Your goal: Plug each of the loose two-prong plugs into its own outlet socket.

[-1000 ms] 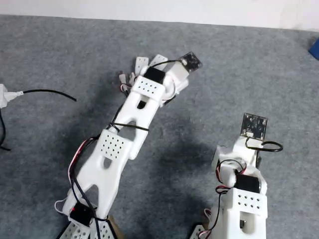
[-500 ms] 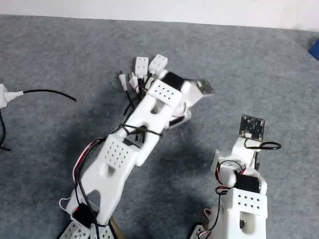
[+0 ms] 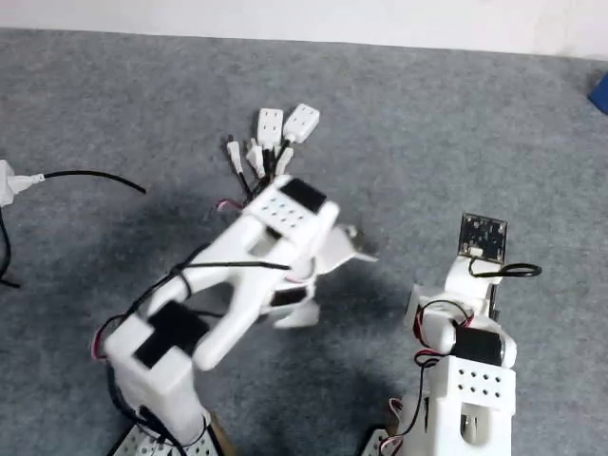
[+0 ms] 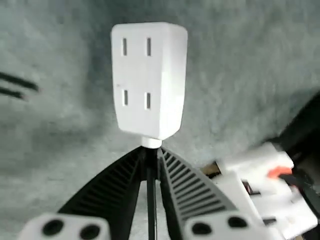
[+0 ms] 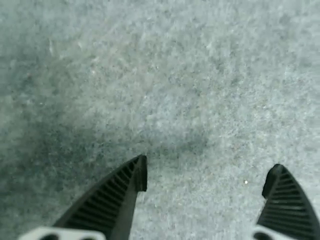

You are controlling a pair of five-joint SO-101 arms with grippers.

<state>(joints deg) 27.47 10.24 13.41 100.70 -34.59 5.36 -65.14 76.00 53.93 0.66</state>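
Observation:
My left gripper (image 4: 150, 152) is shut on the thin black cord just below a white outlet block (image 4: 147, 80), whose two pairs of slots face the left wrist camera. In the high view the left arm (image 3: 275, 223) is raised over the middle of the carpet, near side of the outlet cluster. Two more white outlet blocks (image 3: 270, 126) (image 3: 301, 122) lie on the carpet at the back. Small loose plugs (image 3: 235, 152) (image 3: 255, 154) on black wires lie just beside them. My right gripper (image 5: 207, 167) hangs open over bare carpet, and its arm (image 3: 465, 323) stands at the near right.
A white plug (image 3: 8, 180) with a long black cable lies at the far left edge. A blue object (image 3: 600, 93) sits at the right edge. Grey carpet (image 3: 456, 142) covers the table, with a pale wall strip along the back.
The left arm has drawn back from the outlet cluster toward the near side and risen, uncovering the blocks and plugs. The right arm has stayed in place.

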